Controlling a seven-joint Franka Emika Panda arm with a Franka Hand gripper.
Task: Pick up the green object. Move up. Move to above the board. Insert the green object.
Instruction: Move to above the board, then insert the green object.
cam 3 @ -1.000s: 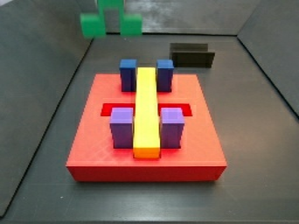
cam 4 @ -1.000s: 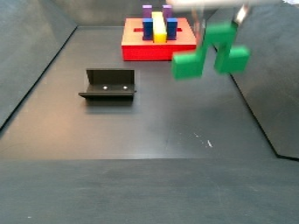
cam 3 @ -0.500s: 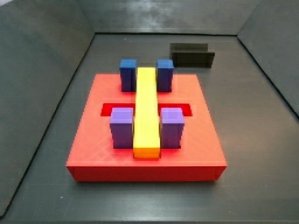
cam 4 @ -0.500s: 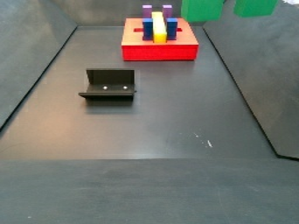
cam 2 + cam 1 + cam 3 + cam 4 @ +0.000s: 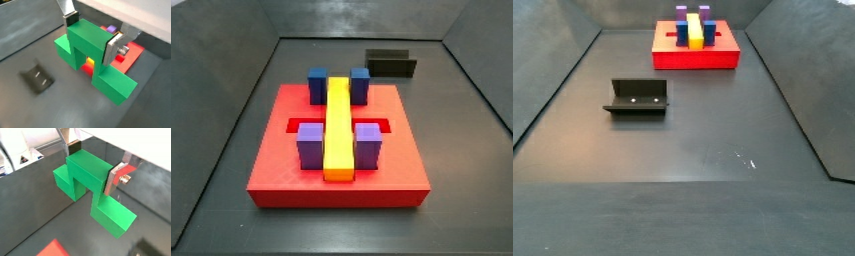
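Green object [image 5: 90, 183]: clamped at its tall centre block between the gripper's [image 5: 89, 33] silver fingers [image 5: 119, 174], visible in both wrist views only; out of frame in both side views. Board [image 5: 338, 170]: red, centre of the floor, apparently beneath the piece in a wrist view [image 5: 130, 52]. Fixture [image 5: 637, 97]: left of centre, well apart from the board.

The green object [image 5: 85, 178], a bright green piece with a tall centre block and two lower side blocks, is held clear of the floor between the silver fingers of the gripper [image 5: 89, 164], as seen in both wrist views. The board [image 5: 338, 165], a flat red square slab, lies on the dark floor bearing a long yellow bar flanked by two blue and two purple blocks; part of it is seen beneath the green object in a wrist view [image 5: 130, 56].
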